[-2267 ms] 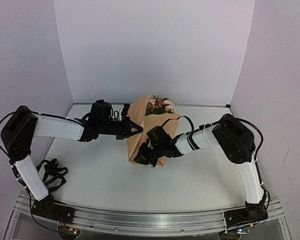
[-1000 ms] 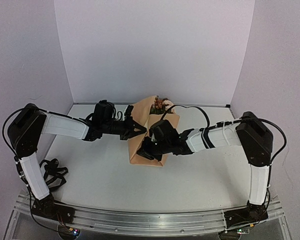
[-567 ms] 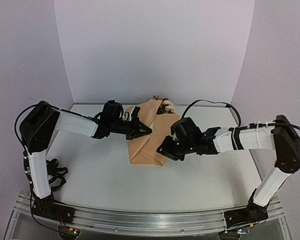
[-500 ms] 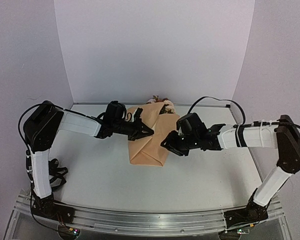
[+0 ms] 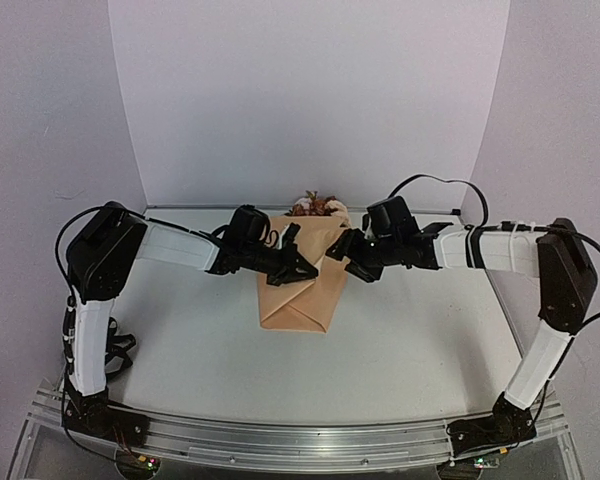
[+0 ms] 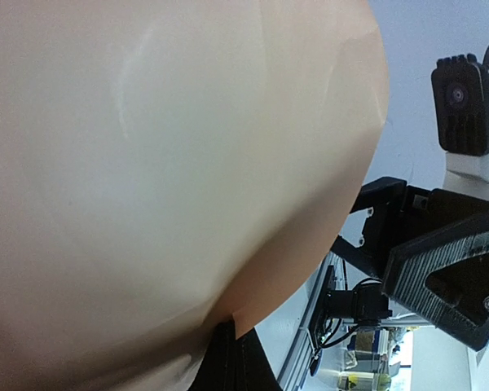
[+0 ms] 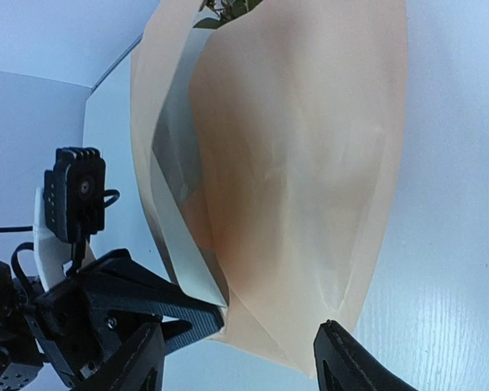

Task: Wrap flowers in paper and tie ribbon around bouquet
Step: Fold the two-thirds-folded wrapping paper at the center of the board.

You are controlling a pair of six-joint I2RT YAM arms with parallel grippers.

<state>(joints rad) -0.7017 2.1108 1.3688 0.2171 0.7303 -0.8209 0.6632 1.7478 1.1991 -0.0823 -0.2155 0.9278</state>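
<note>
Pinching the paper [image 5: 300,303] — left gripper [image 5: 307,272] clamped; right gripper [image 5: 338,250] spread, empty.

Folded tan kraft paper [image 5: 298,285] hides nearly all of the small bunch of pink, cream and rust flowers [image 5: 317,205]. From above, only a blurred tuft of blooms shows at its far end, with the stems wholly covered. The right wrist view catches just a few green leaves [image 7: 226,8], clipped by the top edge. In the left wrist view the sheet, close and out of focus, overruns three edges, leaving the left gripper [image 6: 228,362] a dark sliver at the bottom. The right gripper [image 7: 243,327] has its parted black fingers [image 7: 346,366] cut off by the lower edge. A black tangle [image 5: 115,350] beside the left arm is too small to tell cable from ribbon.
</note>
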